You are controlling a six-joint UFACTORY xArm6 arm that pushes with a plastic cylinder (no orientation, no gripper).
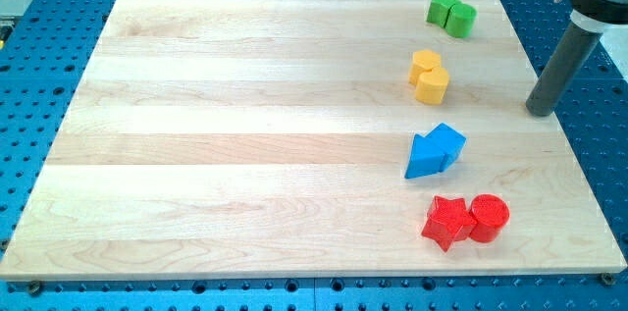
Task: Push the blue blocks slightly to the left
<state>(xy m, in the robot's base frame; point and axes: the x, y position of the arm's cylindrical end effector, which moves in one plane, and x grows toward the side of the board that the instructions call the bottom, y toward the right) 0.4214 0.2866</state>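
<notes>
Two blue blocks touch each other at the view's right of the wooden board point(245, 154): a blue triangle-like block point(425, 159) and a blue cube-like block point(447, 141) just up-right of it. My tip point(540, 112) is the lower end of a dark rod near the board's right edge. It stands to the right of the blue blocks and a little above them, well apart from them.
Two green blocks point(451, 13) sit at the top right corner. Two yellow blocks point(429, 77) lie below them. A red star point(446, 222) and a red cylinder point(488, 218) lie near the bottom right. A blue perforated table point(39, 76) surrounds the board.
</notes>
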